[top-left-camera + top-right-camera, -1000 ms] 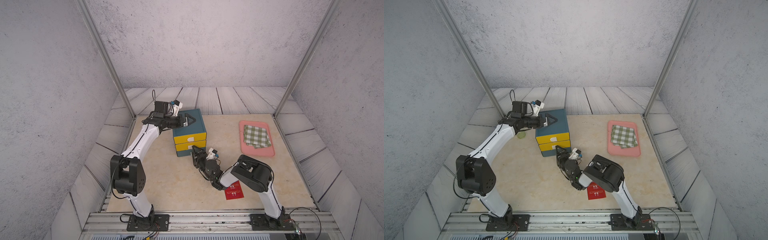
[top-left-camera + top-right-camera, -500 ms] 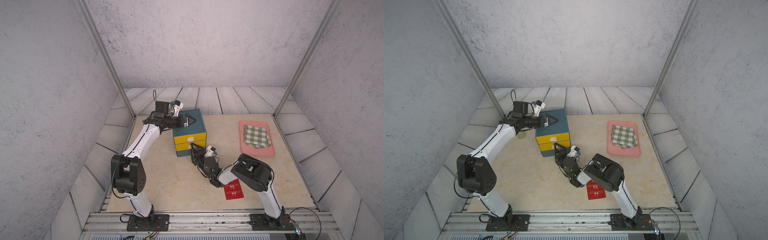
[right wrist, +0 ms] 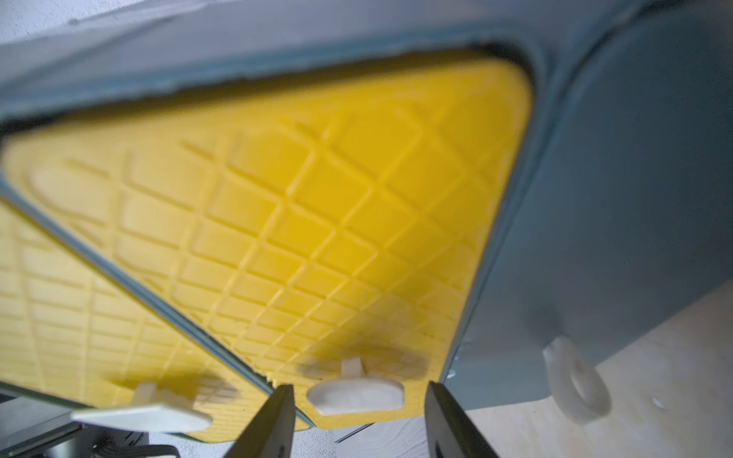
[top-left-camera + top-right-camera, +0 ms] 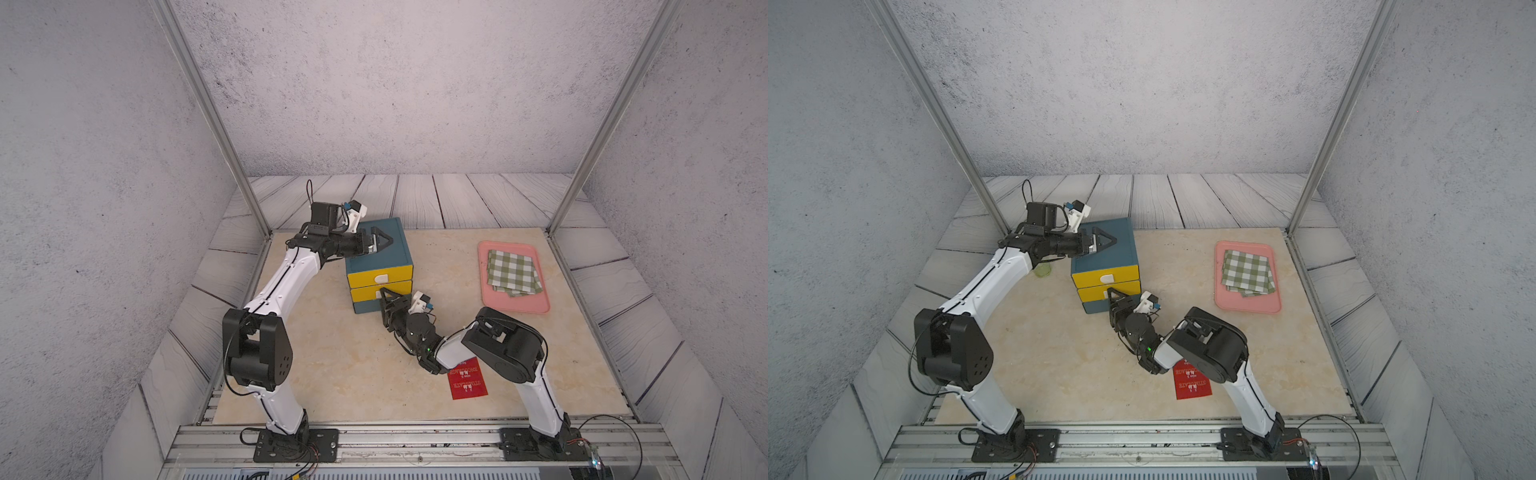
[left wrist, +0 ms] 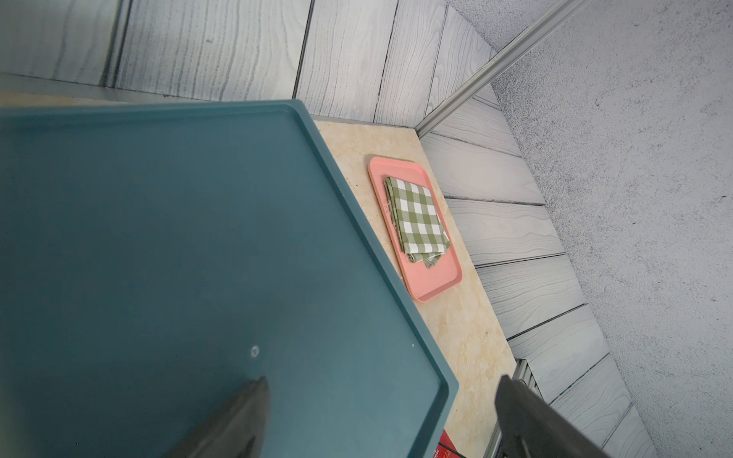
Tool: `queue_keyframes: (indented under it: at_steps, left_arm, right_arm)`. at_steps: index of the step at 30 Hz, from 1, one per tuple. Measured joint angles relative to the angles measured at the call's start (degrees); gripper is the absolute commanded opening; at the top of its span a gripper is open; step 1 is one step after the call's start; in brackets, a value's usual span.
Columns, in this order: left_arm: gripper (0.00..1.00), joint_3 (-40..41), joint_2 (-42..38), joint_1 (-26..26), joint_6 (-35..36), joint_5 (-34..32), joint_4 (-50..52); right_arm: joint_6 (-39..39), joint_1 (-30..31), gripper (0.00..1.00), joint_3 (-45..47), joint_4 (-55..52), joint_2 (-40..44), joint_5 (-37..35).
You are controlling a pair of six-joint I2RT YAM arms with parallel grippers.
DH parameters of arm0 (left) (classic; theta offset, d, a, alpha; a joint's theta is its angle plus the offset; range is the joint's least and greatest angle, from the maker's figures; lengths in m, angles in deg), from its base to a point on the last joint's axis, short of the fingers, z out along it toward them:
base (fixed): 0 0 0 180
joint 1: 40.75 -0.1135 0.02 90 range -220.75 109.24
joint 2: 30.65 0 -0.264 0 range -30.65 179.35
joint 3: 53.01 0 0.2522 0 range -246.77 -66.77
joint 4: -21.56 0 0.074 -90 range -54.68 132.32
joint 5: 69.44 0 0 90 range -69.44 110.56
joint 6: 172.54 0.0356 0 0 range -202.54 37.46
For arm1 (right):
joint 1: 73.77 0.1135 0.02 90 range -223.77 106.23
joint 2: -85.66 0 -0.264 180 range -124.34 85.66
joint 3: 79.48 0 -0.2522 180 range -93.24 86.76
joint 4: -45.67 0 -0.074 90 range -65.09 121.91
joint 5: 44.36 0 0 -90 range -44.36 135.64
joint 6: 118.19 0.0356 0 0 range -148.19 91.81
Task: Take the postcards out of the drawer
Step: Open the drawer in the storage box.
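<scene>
A teal drawer cabinet with two yellow drawers stands mid-table, both drawers shut. My right gripper is at the lower yellow drawer. Its jaws stand open on either side of the white handle, with a small gap on each side. My left gripper hovers wide open over the cabinet's top, holding nothing. One red postcard lies on the table, partly under my right arm. Any postcards inside the drawers are hidden.
A pink tray at the right holds a folded green-and-white checked cloth. A small green round thing lies on the table below my left forearm. Metal frame posts stand at the table's back corners.
My right gripper has moved up to the lower drawer's front and its jaws have narrowed around the handle. The left arm has stayed put.
</scene>
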Motion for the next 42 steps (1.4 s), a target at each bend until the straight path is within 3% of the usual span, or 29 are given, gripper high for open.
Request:
queue_keyframes:
  at_steps: [13, 24, 42]
  left_arm:
    - [0.96, 0.0, 0.0, 0.02, 0.0, 0.07, 0.0]
    - [0.96, 0.0, 0.0, 0.02, 0.02, 0.2, 0.0]
    - [0.96, -0.09, 0.33, 0.02, 0.0, 0.44, -0.31]
  right_arm:
    - [-0.09, -0.33, 0.51, -0.63, -0.39, -0.76, 0.17]
    - [-0.79, -0.63, 0.39, -0.94, 0.04, -0.76, 0.35]
    - [-2.03, 0.2, 0.38, 3.48, 4.22, 0.17, 1.57]
